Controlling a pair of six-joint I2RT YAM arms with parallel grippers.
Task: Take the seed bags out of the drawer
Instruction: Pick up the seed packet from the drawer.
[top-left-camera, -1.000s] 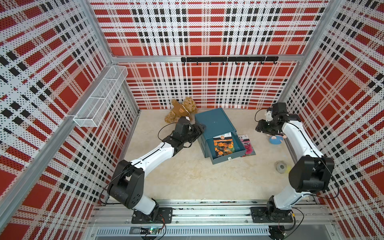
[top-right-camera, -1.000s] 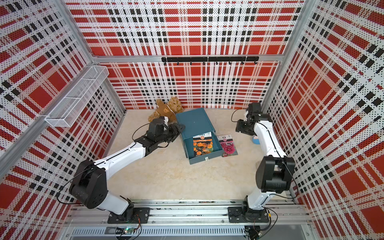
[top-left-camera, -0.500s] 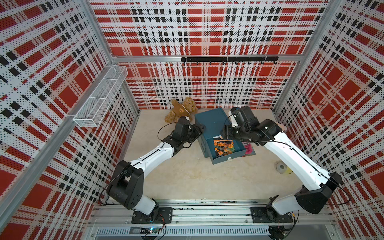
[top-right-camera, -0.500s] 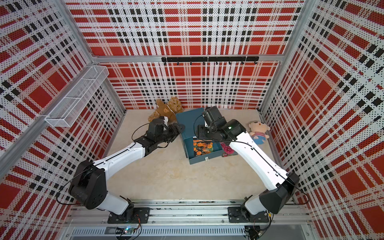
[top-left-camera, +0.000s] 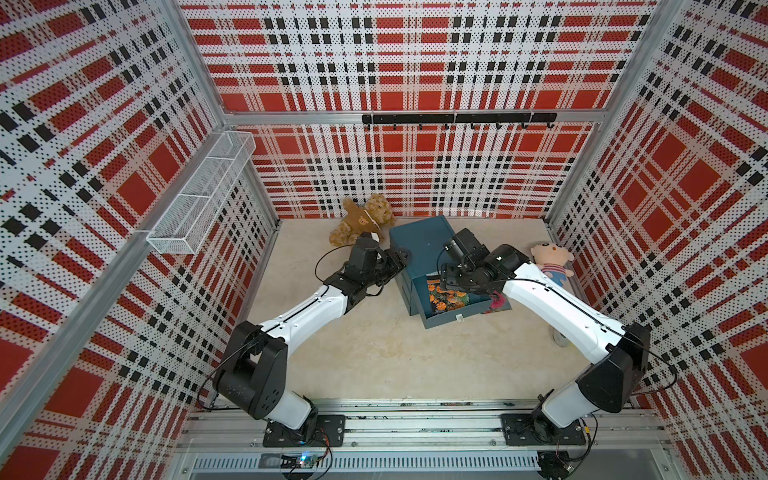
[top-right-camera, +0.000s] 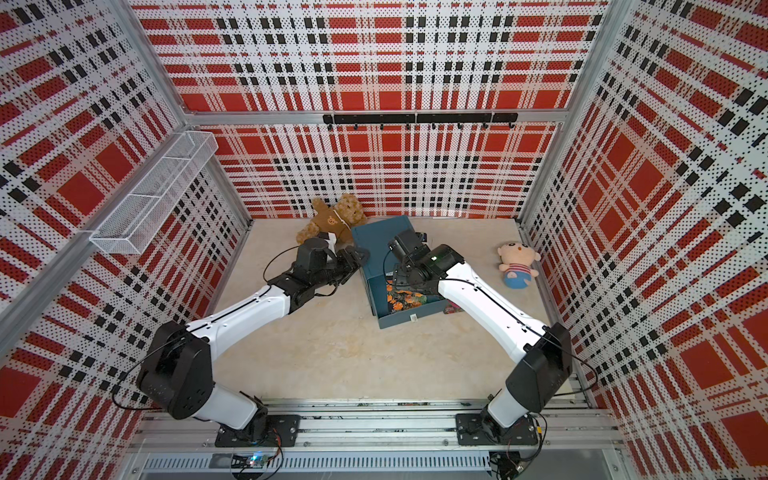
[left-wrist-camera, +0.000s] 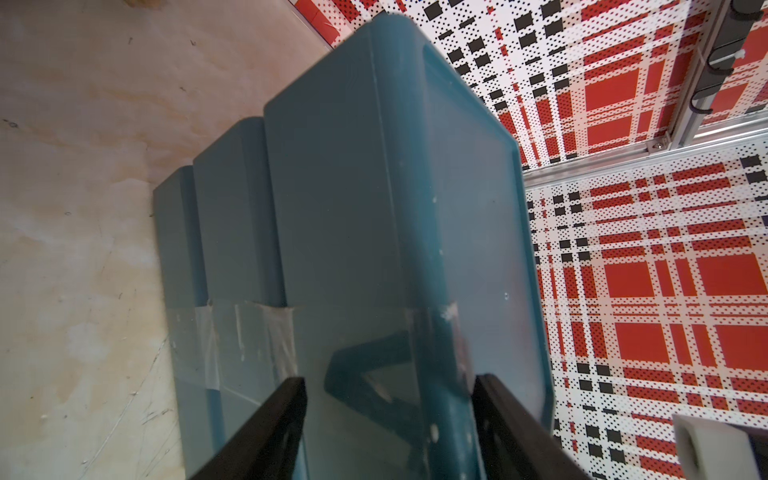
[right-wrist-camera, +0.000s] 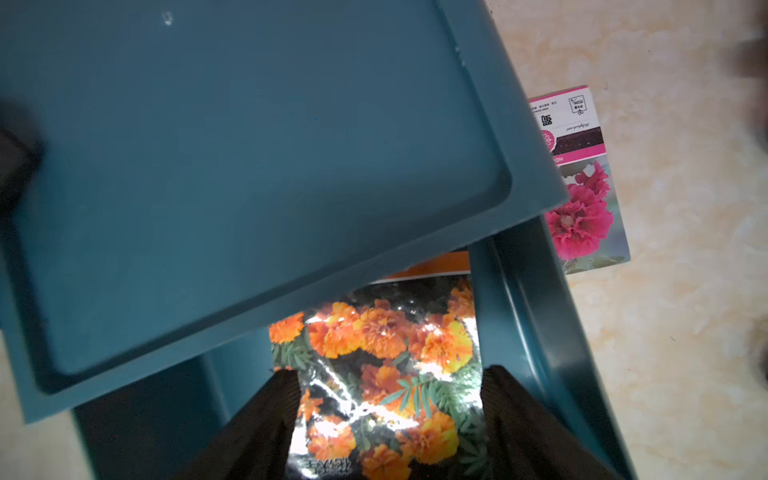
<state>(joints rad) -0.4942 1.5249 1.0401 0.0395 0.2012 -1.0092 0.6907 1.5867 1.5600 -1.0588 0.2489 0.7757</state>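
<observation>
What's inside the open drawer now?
An orange-flower seed bag lies flat in the drawer. Its far end runs under the cabinet top; anything beneath it or deeper in is hidden.

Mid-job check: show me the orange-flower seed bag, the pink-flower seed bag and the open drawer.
orange-flower seed bag (right-wrist-camera: 386, 353): right wrist view, on its printed marigolds.
pink-flower seed bag (right-wrist-camera: 577, 216): right wrist view, on the large pink bloom.
open drawer (top-left-camera: 444, 319): in a top view, on its front wall.

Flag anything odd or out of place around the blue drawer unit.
Clear tape is stuck across the drawer unit's side and looks wrinkled. A pink-flower seed bag lies on the table beside the open drawer, not inside it.
</observation>
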